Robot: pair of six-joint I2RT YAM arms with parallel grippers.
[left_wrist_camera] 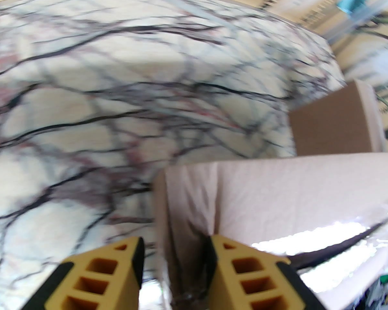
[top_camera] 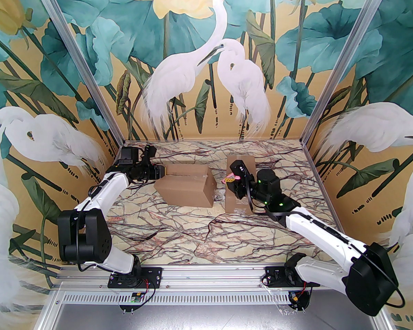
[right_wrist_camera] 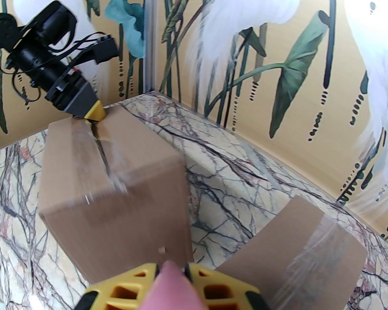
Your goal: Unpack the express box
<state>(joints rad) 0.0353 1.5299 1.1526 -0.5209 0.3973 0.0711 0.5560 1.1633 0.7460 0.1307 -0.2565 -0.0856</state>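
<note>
CARTON UNDER THE KNIFE: The express box point(top_camera: 187, 186) is lying at the centre of the overhead frame on the marble-patterned table point(top_camera: 192, 232), with its taped top seam point(right_wrist_camera: 103, 153) running from end to end. The left gripper point(top_camera: 161, 173) is reaching in from centre-left and sitting at the box's left end. Its yellow fingers are partly spread astride the cardboard edge where the seam finishes. The blurred wrist view is not showing whether they are actually clamping that edge.

Just right of centre, the right gripper point(top_camera: 231, 179) is pinching a pink tool point(right_wrist_camera: 171, 286), seemingly a cutter, between its pressed-in fingers. It is hovering above a second, flatter carton point(top_camera: 236, 206) that is lying just beside the box's right end.

In the right wrist view a dark gap is showing along the seam near the left gripper, while glossy tape is covering the nearer stretch.

The step in hand appears to be slitting the tape, with no flap raised yet. The next move is likely calling for the right arm to bring the tool across to the taped seam, line it up with the gap and draw it along shallowly. Meanwhile the left arm would be bracing the box against sliding.
</note>
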